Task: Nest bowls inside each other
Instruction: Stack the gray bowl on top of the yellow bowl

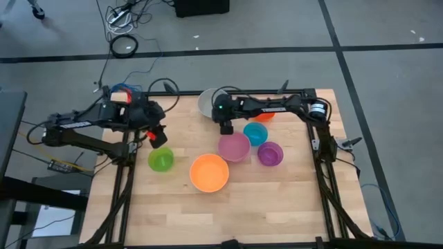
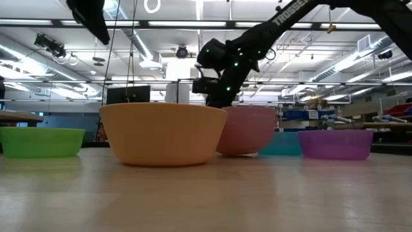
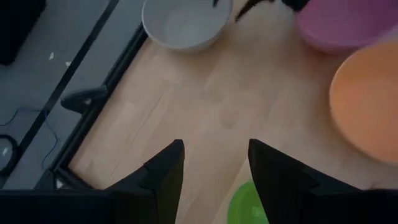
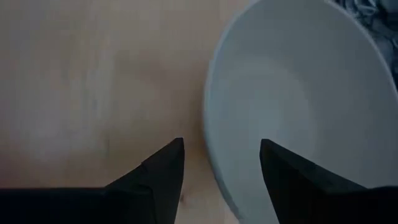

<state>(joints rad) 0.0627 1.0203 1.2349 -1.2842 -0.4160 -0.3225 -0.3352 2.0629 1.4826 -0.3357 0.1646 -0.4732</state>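
Several bowls stand upright on their bases on the wooden table: green (image 1: 160, 160), light orange (image 1: 209, 173), pink (image 1: 234, 146), teal-blue (image 1: 255, 133), purple (image 1: 270, 153), and a red-orange one (image 1: 265, 117) half hidden under my right arm. The grey-white bowl (image 1: 205, 100) sits at the far edge. My right gripper (image 4: 221, 146) is open above its rim (image 4: 211, 118), one finger over the bowl's inside and one over the table. My left gripper (image 3: 214, 146) hangs open over bare wood just beyond the green bowl (image 3: 245, 205).
Black frame rails (image 1: 123, 173) run along the table's left and right sides. Bare wood (image 1: 228, 214) lies toward the near edge. Cables (image 1: 124, 45) lie on the floor beyond the far edge. In the low view the light orange bowl (image 2: 164, 132) hides the right gripper's fingers.
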